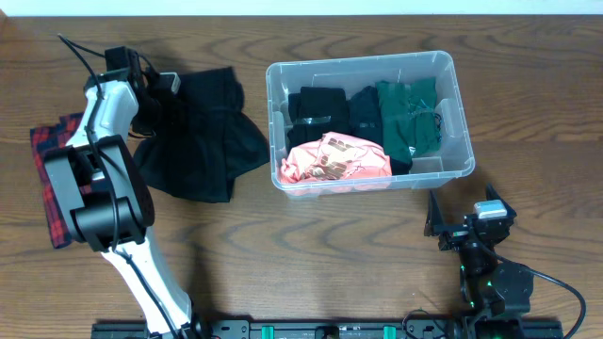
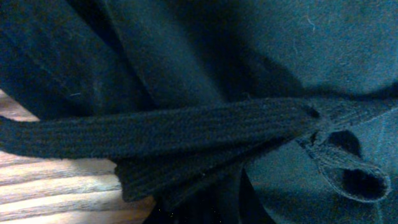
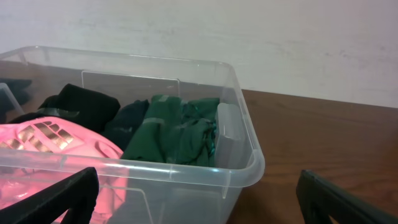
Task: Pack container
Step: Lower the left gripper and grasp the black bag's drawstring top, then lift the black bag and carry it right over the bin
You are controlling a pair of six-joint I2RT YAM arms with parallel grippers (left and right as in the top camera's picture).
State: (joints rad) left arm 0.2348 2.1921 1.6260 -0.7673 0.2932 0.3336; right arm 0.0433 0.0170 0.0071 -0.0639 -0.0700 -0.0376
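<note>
Wooden table (image 1: 330,245): left jaws pinch black garment (image 1: 203,141) beside container (image 1: 377,185); right jaws gape wide

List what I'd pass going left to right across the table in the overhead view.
From the left: red plaid cloth → black garment → container, left wall first → pink shirt → green garment.

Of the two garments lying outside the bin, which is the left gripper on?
The black garment spread left of the container; the left gripper sits at its left edge. The red plaid garment lies farther left, partly under the arm.
</note>
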